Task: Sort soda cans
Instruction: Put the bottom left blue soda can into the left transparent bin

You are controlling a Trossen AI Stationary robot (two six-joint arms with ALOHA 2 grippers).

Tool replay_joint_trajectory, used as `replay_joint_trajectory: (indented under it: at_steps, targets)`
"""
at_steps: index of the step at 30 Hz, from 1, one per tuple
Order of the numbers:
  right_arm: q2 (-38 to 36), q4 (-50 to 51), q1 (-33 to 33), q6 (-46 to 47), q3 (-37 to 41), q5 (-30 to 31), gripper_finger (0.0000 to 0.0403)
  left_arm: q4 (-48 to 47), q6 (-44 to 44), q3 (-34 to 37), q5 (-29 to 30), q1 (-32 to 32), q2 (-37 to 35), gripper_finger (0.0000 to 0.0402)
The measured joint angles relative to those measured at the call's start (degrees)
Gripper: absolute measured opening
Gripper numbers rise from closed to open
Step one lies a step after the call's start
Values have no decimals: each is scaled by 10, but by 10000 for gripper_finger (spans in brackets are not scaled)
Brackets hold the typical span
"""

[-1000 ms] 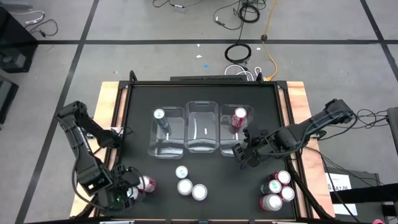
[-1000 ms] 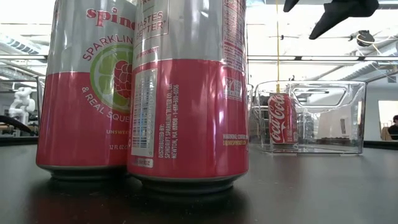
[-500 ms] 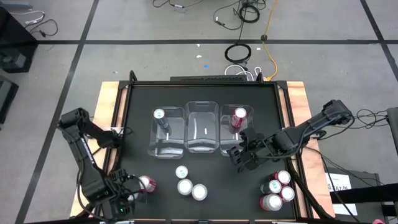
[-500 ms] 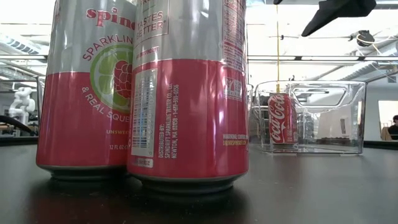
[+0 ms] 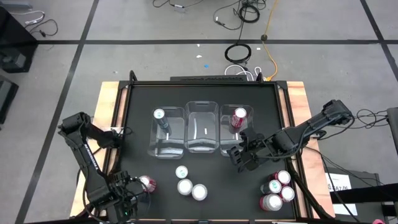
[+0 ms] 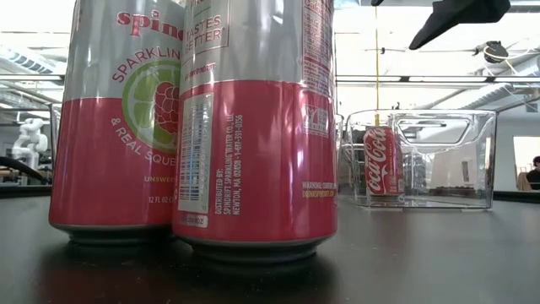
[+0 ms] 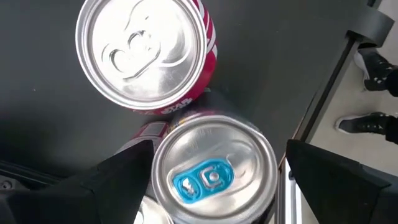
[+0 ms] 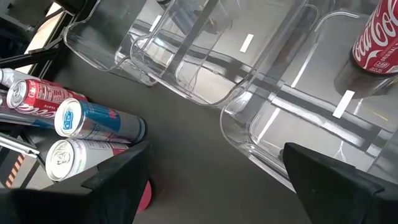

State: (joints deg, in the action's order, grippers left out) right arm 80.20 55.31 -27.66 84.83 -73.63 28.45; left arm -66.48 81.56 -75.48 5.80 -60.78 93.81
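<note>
Clearly the left gripper's [image 7: 211, 186] fingers [image 7: 124, 180] stood wide, one on each side of a silver can with a blue tab [image 7: 211, 171], at the near left corner of the counter [image 5: 205, 93]. A red can [image 7: 146, 53] stood just beside it, seemingly touching. To do the grasp well, the fingers should go straight down and close only on the blue-tab can, without pushing its neighbour. The right gripper [image 5: 239, 158] waited with wide fingers, empty, before the clear bins [image 5: 202, 127], where a Coca-Cola can [image 8: 376, 37] stood.
</note>
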Motion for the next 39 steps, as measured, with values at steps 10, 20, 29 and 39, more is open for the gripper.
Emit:
replay_joint_trajectory:
  at_steps: [10, 20, 29, 39]
  targets:
    - [0, 2, 0, -13, 0, -1, 354, 0, 5, 0, 0, 0, 6, 339]
    - [0, 2, 0, -19, 0, -2, 354, 0, 6, 0, -9, 0, 6, 247]
    - [0, 3, 0, -30, 0, -2, 354, -1, 6, -3, -40, 5, 6, 262]
    - [0, 3, 0, -33, 0, -2, 354, -9, 6, -50, -52, 10, 5, 263]
